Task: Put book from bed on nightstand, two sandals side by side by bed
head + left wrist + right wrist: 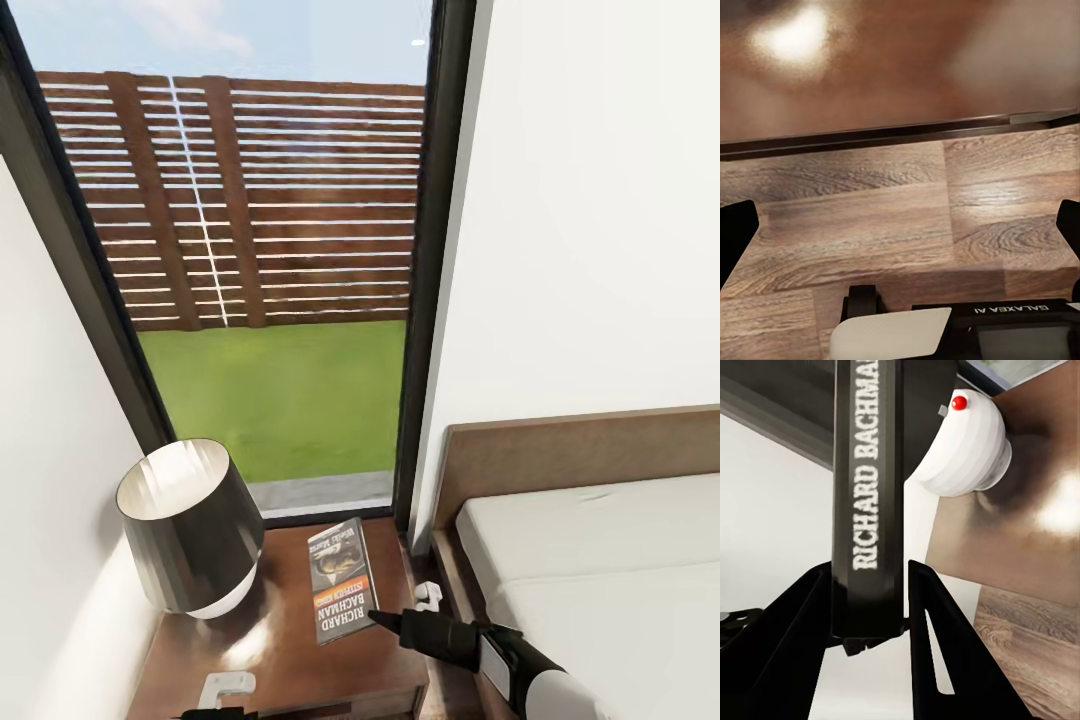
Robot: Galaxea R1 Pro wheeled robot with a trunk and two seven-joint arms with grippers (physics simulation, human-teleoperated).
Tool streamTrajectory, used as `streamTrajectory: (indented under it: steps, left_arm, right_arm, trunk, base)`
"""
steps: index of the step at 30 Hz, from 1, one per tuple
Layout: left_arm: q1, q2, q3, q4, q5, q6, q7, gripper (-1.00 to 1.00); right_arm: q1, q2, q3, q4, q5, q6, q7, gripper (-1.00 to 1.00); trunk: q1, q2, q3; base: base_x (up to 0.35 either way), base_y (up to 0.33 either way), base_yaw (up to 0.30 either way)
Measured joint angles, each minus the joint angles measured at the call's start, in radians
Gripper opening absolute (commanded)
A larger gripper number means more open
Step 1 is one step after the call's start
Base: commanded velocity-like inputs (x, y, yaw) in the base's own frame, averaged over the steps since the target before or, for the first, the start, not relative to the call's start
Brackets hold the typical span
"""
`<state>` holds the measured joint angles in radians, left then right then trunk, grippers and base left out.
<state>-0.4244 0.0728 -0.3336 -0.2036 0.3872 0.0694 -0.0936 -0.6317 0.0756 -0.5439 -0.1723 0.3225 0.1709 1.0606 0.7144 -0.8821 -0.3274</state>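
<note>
Lamp [190,530] stands at the left of the nightstand [270,650], dark-shaded with a white foot; I must mind it, since it would tip at a nudge. My left claw [900,225] hangs with its fingers well apart over plank floor [870,217], holding nothing. Next along, the book [342,580] is held above the nightstand's glossy top, just right of the lamp. It is a thin paperback, dark with an orange band, white lettering and a greyish picture. I judge it light, slightly flexible and slick, so the near edge is the place to hold it, as now. My right claw [378,620] reaches to that edge; in the right wrist view the fingers [937,622] flank the spine [870,487], lettered RICHARD BACHMAN, closely, and I judge them clamped on it. Rightmost lies the bed [600,560], its pale mattress bare.
</note>
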Motion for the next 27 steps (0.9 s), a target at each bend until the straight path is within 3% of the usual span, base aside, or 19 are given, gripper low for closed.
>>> streamTrajectory:
  steps: [27]
  left_arm:
    - [0.001,0.000,-0.001,0.000,0.000,-0.001,0.000,1.00]
  right_arm:
    - [0.000,-0.001,-0.013,0.000,-0.007,0.001,-0.002,-1.00]
  trunk:
    - [0.000,0.000,0.000]
  base:
    - [0.000,0.000,0.008]
